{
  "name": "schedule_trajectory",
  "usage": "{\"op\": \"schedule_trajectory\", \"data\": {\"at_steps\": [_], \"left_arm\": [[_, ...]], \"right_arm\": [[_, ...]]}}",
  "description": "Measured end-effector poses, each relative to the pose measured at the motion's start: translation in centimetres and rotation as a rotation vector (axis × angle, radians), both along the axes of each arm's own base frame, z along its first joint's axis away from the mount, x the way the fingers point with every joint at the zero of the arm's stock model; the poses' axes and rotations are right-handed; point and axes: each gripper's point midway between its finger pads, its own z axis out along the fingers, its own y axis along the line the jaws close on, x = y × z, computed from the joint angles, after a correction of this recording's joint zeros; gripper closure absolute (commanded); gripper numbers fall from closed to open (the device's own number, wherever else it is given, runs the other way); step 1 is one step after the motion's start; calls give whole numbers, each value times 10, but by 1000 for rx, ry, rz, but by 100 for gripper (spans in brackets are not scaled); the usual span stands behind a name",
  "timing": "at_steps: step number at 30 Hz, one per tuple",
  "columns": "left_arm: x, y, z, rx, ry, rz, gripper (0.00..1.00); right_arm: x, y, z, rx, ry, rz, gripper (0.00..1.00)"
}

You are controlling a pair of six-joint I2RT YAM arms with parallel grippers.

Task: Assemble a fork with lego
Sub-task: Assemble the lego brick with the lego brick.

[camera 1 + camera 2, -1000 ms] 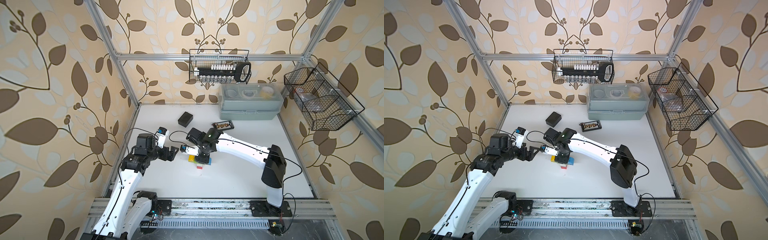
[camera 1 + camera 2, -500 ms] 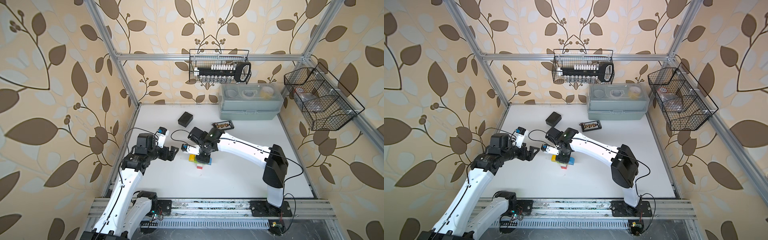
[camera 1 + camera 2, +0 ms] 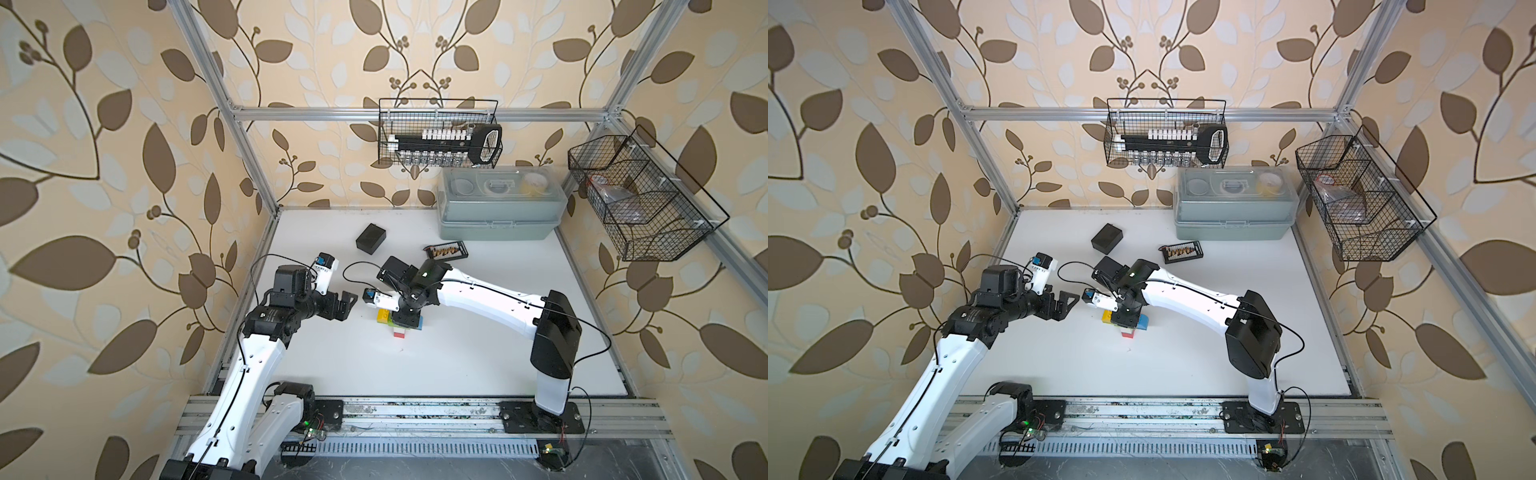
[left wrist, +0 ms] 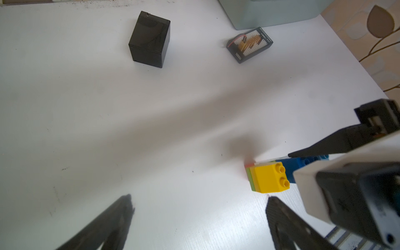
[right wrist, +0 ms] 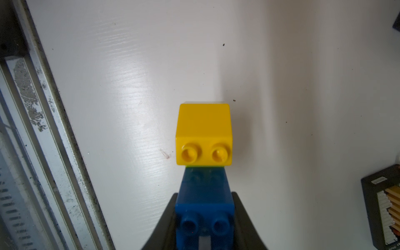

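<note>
My right end effector (image 5: pixel 204 201) is clamped shut on the blue brick (image 5: pixel 204 213) of the fork (image 3: pixel 400 331) — one finger pressed against each side of it, as the right wrist view shows. The fork sits near the middle of the white counter (image 3: pixel 457 353). Its yellow brick (image 5: pixel 203 129) is next to the blue one, with a strip of green between them. In both top views my wrist covers most of the fork, leaving only the yellow end, a light-blue end and the red-and-white stem poking out toward the near edge.

My left end effector (image 4: pixel 199 200) hangs wide open and holds nothing — its tips are well above and off to the side of the yellow brick, not touching it. The black box (image 3: pixel 371 238) and the small black tray (image 3: pixel 445 251) lie farther back, well apart from the fork.
</note>
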Motion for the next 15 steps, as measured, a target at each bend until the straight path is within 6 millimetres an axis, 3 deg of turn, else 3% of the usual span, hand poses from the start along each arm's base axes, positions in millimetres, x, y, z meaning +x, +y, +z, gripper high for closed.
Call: {"op": "schedule_trajectory", "data": {"at_steps": [15], "left_arm": [[1,0,3,0,-6,-1,1]], "right_arm": [[-1,0,2,16,-10,1,100]]}}
